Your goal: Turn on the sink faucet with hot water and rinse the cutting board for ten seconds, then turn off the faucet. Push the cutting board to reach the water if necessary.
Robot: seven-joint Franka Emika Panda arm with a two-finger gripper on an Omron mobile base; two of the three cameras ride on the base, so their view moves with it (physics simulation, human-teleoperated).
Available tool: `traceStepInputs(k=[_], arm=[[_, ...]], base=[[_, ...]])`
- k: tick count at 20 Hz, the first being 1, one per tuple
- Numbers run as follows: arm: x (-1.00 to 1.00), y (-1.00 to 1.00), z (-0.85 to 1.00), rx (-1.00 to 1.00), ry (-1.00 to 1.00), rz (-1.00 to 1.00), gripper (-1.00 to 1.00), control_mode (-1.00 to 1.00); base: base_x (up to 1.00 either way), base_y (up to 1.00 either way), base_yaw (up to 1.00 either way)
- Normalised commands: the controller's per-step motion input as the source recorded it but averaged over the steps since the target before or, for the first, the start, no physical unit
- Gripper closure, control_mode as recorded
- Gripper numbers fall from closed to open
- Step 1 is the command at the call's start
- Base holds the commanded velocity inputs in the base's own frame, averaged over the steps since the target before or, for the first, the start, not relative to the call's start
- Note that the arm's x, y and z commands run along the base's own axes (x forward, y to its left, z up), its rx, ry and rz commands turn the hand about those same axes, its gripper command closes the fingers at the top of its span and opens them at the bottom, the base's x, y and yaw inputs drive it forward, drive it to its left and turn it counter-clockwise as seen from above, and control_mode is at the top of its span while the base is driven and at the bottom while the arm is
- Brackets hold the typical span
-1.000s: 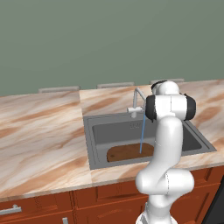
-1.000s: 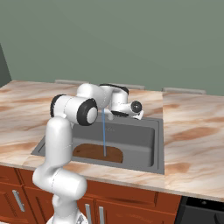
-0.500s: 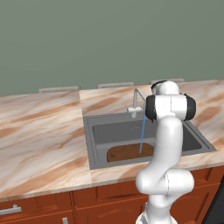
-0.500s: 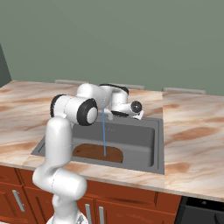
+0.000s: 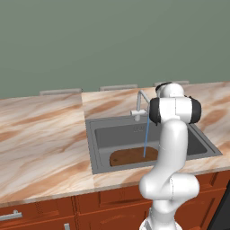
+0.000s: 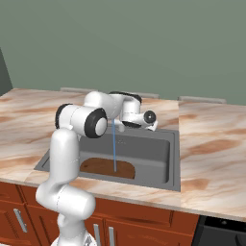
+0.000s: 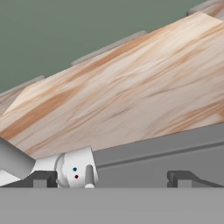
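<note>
marbled tan counter (image 5: 45, 134) under a grey-green wall; the water (image 5: 146, 137) hits the cutting board (image 5: 130, 156) mid-frame. the arm hides the board's right end. gripper (image 7: 111, 177) spread wide at the sink faucet (image 7: 74, 168).

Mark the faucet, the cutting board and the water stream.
faucet (image 5: 139, 109), left base view, on its body above the sink rim.
cutting board (image 5: 130, 157), left base view, on its bare top.
water (image 6: 114, 146), right base view, midway down the stream.

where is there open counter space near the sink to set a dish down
Bare marbled counter lies left of the sink, running back to the wall, and another patch lies right of it. The basin is crowded: cutting board under the water, with the faucet and the open pincer at the back rim.
</note>
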Motion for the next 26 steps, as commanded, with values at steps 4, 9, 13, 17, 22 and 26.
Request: traceStepInputs(k=[4,9,13,17,22,26], arm=[[0.0,0.0,0.0,0.0,-0.01,0.0,-1.0,-1.0],[0.0,0.0,0.0,0.0,-0.04,0.0,-1.0,-1.0],[0.0,0.0,0.0,0.0,-0.14,0.0,-1.0,-1.0],[0.0,0.0,0.0,0.0,-0.16,0.0,-1.0,-1.0],[0.0,0.01,0.0,0.0,-0.09,0.0,-1.0,-1.0],[0.0,0.09,0.0,0.0,0.0,0.0,-1.0,-1.0]], base=[[0.0,0.0,0.0],[0.0,0.0,0.0],[0.0,0.0,0.0],[0.0,0.0,0.0],[0.0,0.0,0.0],[0.0,0.0,0.0]])
